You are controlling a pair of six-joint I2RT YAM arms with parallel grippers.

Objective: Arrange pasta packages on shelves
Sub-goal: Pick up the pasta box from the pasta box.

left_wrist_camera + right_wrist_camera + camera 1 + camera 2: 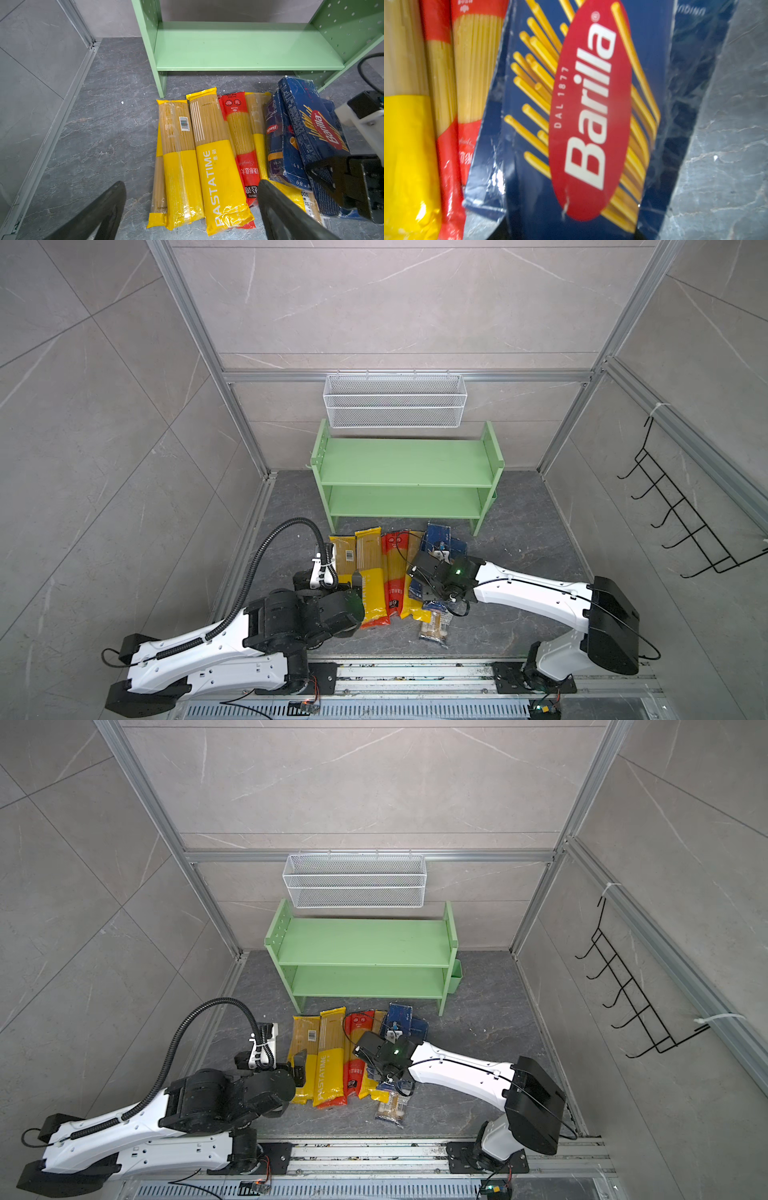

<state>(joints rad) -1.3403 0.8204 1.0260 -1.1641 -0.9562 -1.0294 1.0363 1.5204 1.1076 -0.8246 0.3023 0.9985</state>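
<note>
Ahead of my left pincer [191,214] I count four long yellow plastic spaghetti bags [216,166], at least one long red spaghetti bag [242,133] and at least two dark blue Barilla packs [311,124]. Off to that pincer's right lies one clear brownish-labelled bag [434,624]. Beyond the pincer I count one light green two-board rack [405,464], one white wire mesh basket [395,402] and one black wire hook rack [681,510].

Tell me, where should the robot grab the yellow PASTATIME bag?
Probably across its narrow width near the middle, coming straight down from above. The PASTATIME bag lies flat and long, seemingly on top of its row, which leaves both long edges exposed.
</note>
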